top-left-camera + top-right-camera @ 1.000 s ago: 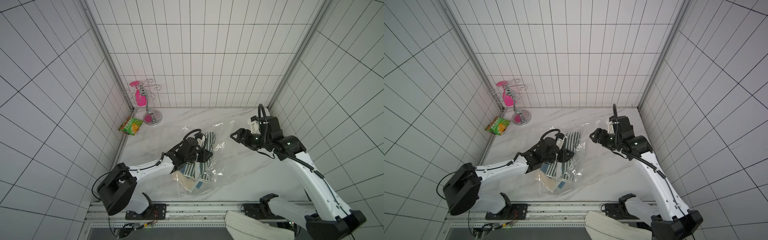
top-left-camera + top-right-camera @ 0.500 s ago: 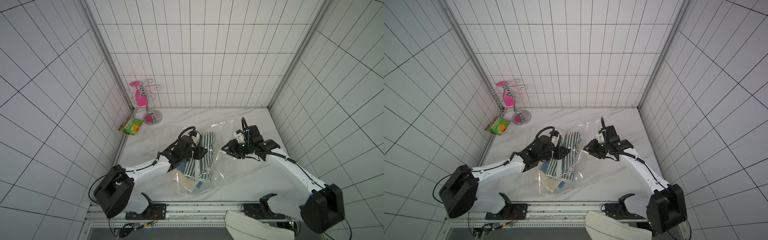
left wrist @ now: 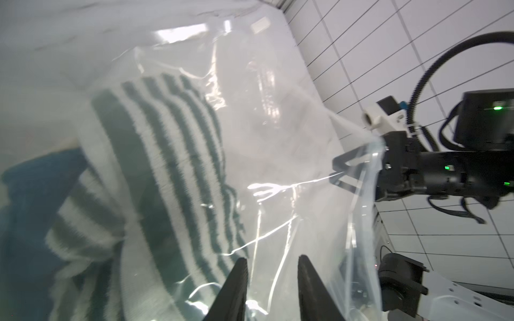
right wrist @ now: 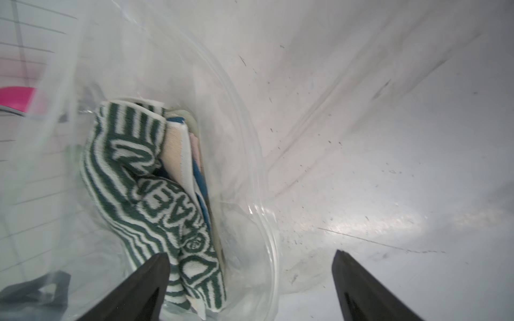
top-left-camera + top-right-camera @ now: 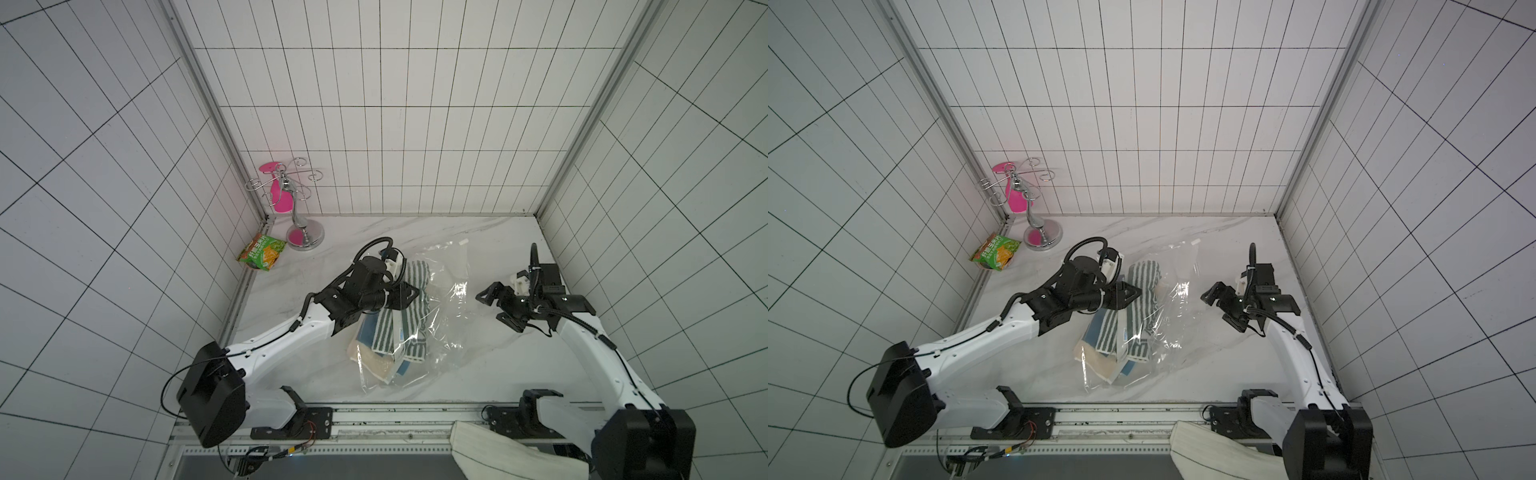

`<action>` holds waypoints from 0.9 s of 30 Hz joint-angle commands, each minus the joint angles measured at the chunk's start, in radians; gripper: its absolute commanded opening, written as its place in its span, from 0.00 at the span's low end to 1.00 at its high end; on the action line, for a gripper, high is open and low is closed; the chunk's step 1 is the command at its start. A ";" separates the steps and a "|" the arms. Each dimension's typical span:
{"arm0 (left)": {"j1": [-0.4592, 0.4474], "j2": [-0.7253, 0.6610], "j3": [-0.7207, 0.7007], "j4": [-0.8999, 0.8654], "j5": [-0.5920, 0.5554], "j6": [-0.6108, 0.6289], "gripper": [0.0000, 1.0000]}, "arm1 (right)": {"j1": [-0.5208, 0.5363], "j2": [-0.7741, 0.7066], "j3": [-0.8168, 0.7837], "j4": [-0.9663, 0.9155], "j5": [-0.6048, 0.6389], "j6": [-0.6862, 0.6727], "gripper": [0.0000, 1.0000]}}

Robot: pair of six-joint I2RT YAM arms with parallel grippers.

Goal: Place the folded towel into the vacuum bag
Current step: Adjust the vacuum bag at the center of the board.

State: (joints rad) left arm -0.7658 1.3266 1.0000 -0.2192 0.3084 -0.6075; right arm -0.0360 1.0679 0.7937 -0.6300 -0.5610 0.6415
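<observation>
The folded towel (image 5: 417,276) (image 5: 1144,272), green-and-white striped with beige and blue folds, lies inside the crinkly clear vacuum bag (image 5: 451,291) (image 5: 1177,299) mid-table. My left gripper (image 5: 415,291) (image 5: 1139,296) rests over the towel. In the left wrist view the left gripper (image 3: 272,259) has its jaws a little apart with nothing clamped, and the towel (image 3: 167,155) shows through the film. My right gripper (image 5: 492,311) (image 5: 1219,311) stands wide open just right of the bag. In the right wrist view the right gripper (image 4: 250,264) straddles the bag's curved mouth rim (image 4: 261,178), with the towel (image 4: 155,194) beyond.
A green snack packet (image 5: 262,251) lies at the far left by the wall. Beside it stands a chrome hook stand (image 5: 305,239) with a pink piece. A striped cloth (image 5: 498,453) hangs below the front rail. Tiled walls close three sides.
The right gripper reached down to the bag's right edge, then pulled back right and opened wide. The left gripper stayed over the towel, rising.
</observation>
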 commanded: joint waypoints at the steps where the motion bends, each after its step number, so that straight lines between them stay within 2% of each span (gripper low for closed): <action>1: -0.035 0.072 0.037 0.027 0.005 0.014 0.33 | -0.068 0.012 -0.105 0.234 -0.249 0.072 0.99; 4: -0.035 0.185 0.078 0.035 0.020 0.015 0.32 | -0.085 0.092 -0.168 0.485 -0.361 0.191 0.99; 7: -0.055 0.266 0.147 0.060 0.048 0.003 0.32 | -0.113 0.158 -0.264 0.820 -0.401 0.367 0.99; 11: -0.128 0.362 0.236 0.048 0.069 -0.003 0.32 | -0.154 0.266 -0.327 1.041 -0.442 0.461 0.99; 19: -0.144 0.496 0.158 0.060 0.030 0.000 0.31 | -0.161 0.374 -0.353 1.162 -0.518 0.449 0.99; 24: -0.144 0.504 0.153 0.063 0.017 0.003 0.31 | -0.086 0.414 -0.369 1.284 -0.530 0.499 0.98; 27: -0.144 0.503 0.159 0.056 0.017 0.002 0.31 | -0.038 0.412 -0.348 1.192 -0.512 0.428 0.98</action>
State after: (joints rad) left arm -0.9115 1.8297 1.1538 -0.1596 0.3412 -0.6090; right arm -0.1097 1.4807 0.4458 0.5472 -1.0561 1.0954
